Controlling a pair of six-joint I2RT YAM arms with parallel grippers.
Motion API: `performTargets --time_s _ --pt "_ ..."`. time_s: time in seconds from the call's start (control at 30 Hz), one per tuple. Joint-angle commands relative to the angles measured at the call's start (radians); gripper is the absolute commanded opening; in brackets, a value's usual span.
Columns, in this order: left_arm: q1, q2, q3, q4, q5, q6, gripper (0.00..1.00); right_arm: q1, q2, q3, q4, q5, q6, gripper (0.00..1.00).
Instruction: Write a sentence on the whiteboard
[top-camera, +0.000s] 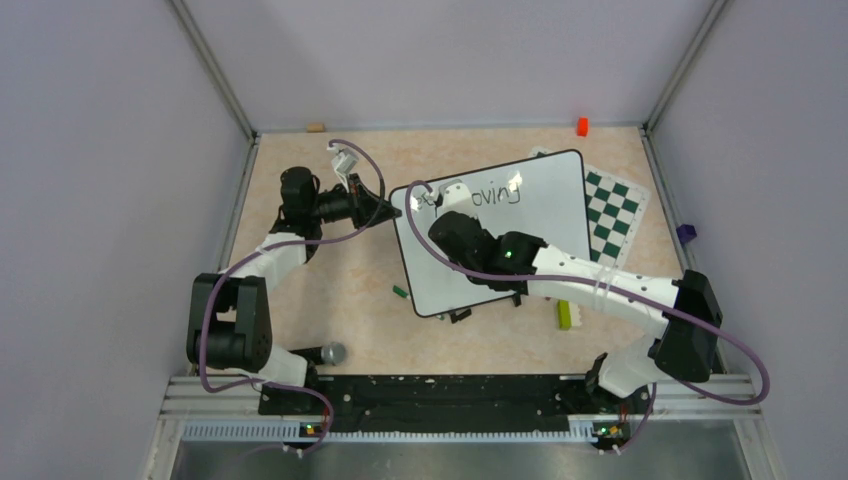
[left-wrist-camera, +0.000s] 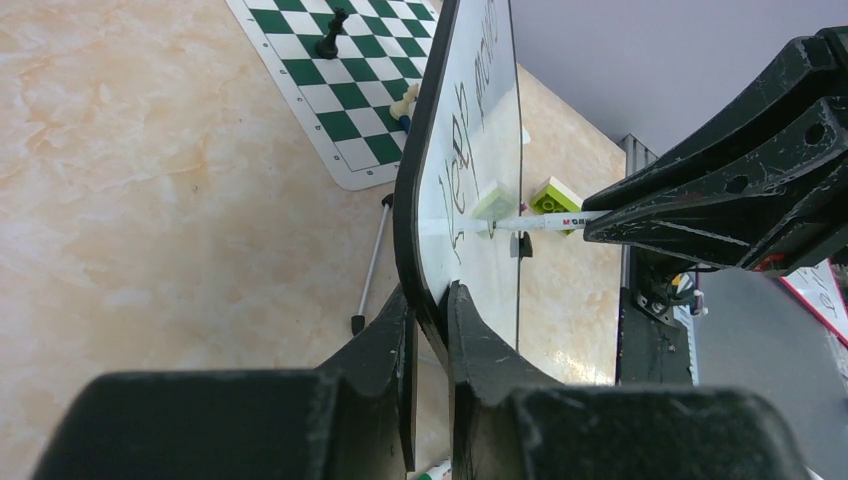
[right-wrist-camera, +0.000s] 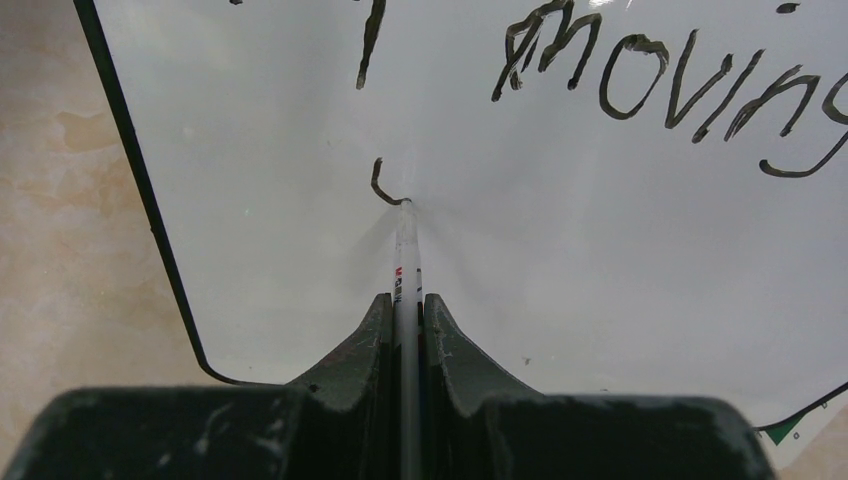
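while left claw (left-wrist-camera: 431, 305) pinches whiteboard (left-wrist-camera: 490, 290) rim, right claw (right-wrist-camera: 405, 305) pinches a marker (right-wrist-camera: 405, 250) touching it.

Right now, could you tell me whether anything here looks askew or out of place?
The whiteboard sits crooked, not square to the table, and one side covers part of the chess mat, which looks odd.

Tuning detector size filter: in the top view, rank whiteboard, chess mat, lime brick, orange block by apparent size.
1. whiteboard
2. chess mat, partly hidden by the board
3. lime brick
4. orange block
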Motion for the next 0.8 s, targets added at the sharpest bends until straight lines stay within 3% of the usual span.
performTargets --time_s 0.0,0.77 --pt "-0.049 0.01 -0.041 -0.106 0.113 0.163 0.12 0.011 -0.007 0.038 -0.001 0.054 -0.011 0.0" --pt "-0.049 0.008 -0.036 -0.133 0.111 0.181 0.12 0.006 0.035 0.095 0.014 0.074 -0.05 0.0"
